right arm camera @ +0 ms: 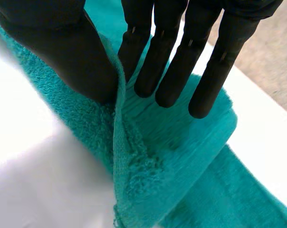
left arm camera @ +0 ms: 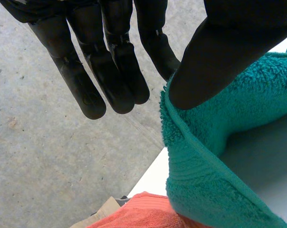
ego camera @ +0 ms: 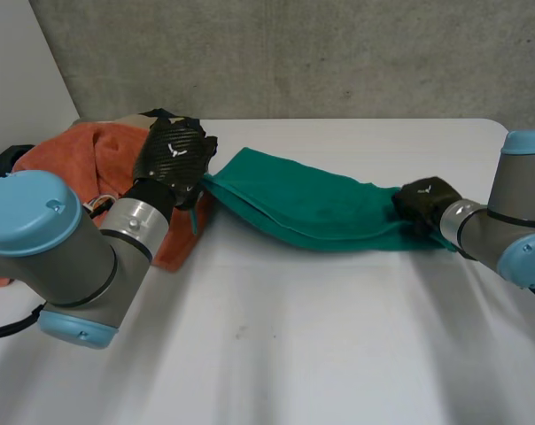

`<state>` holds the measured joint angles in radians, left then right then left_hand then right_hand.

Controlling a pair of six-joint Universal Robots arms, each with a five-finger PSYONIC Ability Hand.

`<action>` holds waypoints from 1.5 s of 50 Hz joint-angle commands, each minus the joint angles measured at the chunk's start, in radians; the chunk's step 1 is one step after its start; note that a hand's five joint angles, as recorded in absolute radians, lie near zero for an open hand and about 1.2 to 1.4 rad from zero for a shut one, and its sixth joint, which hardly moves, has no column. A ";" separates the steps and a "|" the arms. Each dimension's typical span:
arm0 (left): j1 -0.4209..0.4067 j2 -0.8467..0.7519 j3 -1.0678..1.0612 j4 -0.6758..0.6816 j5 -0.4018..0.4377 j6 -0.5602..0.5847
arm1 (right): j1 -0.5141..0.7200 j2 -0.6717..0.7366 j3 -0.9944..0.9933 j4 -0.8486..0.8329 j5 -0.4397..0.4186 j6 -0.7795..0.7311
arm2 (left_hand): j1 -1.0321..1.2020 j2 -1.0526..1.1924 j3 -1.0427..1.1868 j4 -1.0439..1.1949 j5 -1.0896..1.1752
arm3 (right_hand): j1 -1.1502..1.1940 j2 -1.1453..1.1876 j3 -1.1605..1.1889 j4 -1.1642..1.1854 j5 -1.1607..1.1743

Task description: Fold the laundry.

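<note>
Green towel (ego camera: 312, 208) lies stretched across the white surface (ego camera: 294, 345) btw both hands. L hand (ego camera: 174, 155) pinches one end, thumb vs a straight finger, w/ that edge lifted just beside an orange towel (ego camera: 73, 150). R hand (ego camera: 424, 202) is clamped on the other end, a fold of edge caught btw thumb & fingers.

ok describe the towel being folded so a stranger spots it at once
On the white table, the green towel stretches between the left hand and right hand, each pinching one end. The orange towel beside it lies bunched.
</note>
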<state>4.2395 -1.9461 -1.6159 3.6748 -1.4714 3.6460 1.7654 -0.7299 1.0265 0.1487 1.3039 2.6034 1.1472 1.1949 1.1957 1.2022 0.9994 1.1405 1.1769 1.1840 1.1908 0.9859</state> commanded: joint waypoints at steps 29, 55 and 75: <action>0.022 0.067 0.063 -0.068 -0.004 0.011 | -0.029 -0.262 -0.025 0.011 0.011 0.002 | 0.249 0.201 0.201 0.194 0.222 | 0.256 0.219 0.212 0.205 0.236; 0.005 0.034 0.340 -0.608 -0.003 0.111 | -0.110 -0.577 0.103 0.316 0.037 -0.393 | 0.249 0.201 0.201 0.194 0.222 | 0.256 0.219 0.212 0.205 0.236; 0.063 -0.255 0.889 0.077 -0.003 0.109 | -0.011 -0.324 -0.254 -0.643 0.288 -0.141 | 0.249 0.201 0.201 0.194 0.222 | 0.256 0.219 0.212 0.205 0.236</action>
<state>4.2950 -2.2670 -0.7559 3.5701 -1.4670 3.8319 1.7436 -0.9752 0.7245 -0.2471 1.5816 2.3919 1.1472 1.1949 1.1958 1.2023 1.0136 1.1431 1.1794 1.1936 1.1985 1.0046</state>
